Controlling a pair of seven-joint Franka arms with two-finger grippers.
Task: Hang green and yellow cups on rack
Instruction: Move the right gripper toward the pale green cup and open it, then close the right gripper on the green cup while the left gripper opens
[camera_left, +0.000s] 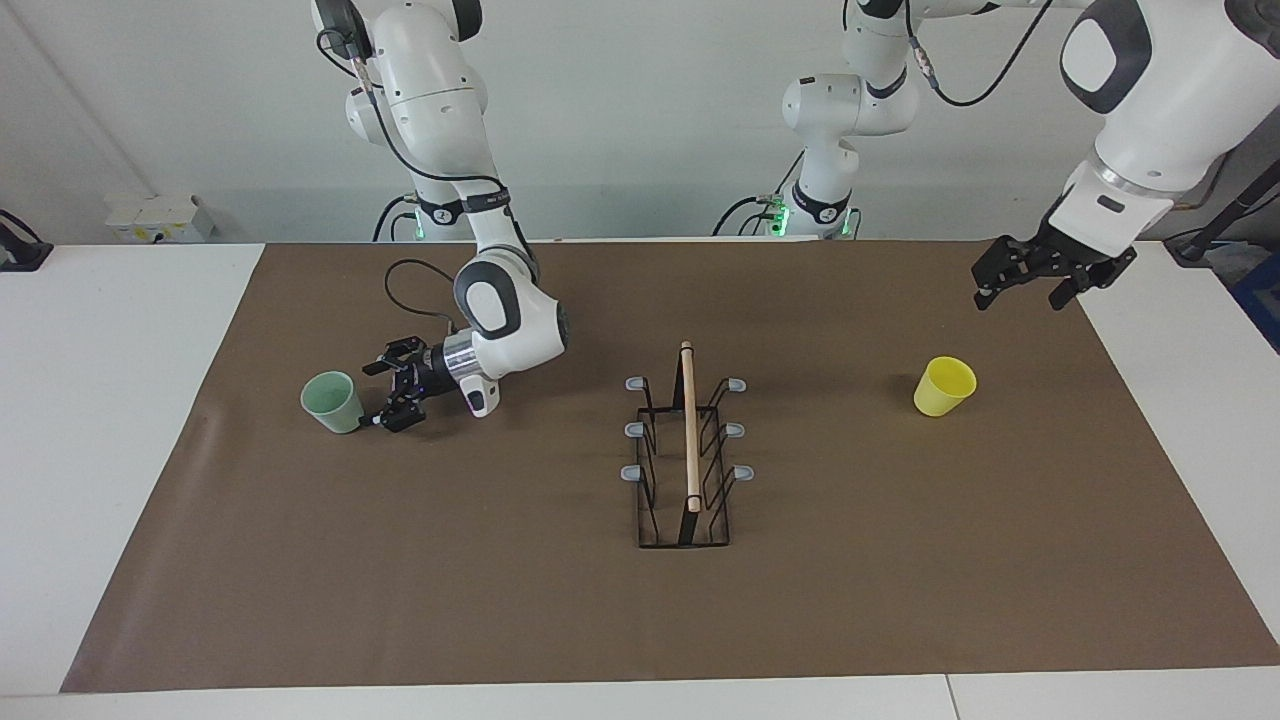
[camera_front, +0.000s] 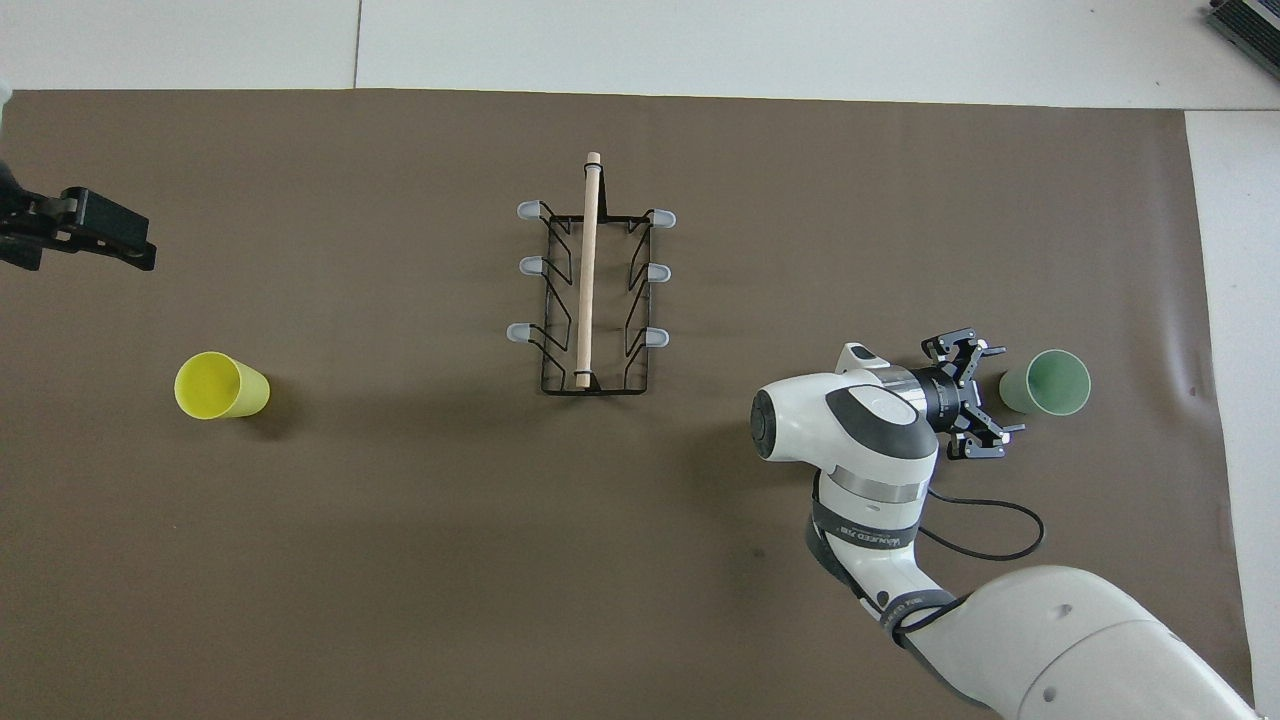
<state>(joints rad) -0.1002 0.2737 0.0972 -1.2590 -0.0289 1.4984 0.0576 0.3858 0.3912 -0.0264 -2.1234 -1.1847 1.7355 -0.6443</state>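
Note:
The pale green cup (camera_left: 333, 402) (camera_front: 1045, 382) stands upright on the brown mat toward the right arm's end. My right gripper (camera_left: 379, 395) (camera_front: 992, 392) lies low and level beside it, open, fingers toward the cup and not around it. The yellow cup (camera_left: 943, 387) (camera_front: 220, 386) stands upright toward the left arm's end. My left gripper (camera_left: 1030, 283) (camera_front: 85, 232) is open and empty, raised over the mat's edge near the yellow cup. The rack (camera_left: 689, 430) (camera_front: 587, 280) stands mid-table with all its grey-tipped pegs bare.
The brown mat (camera_left: 640, 610) covers most of the white table. The right arm's black cable (camera_left: 398, 290) (camera_front: 1005, 530) loops over the mat beside its wrist. A white power strip (camera_left: 155, 215) and a black clamp (camera_left: 20, 250) sit at the table's edge at the right arm's end.

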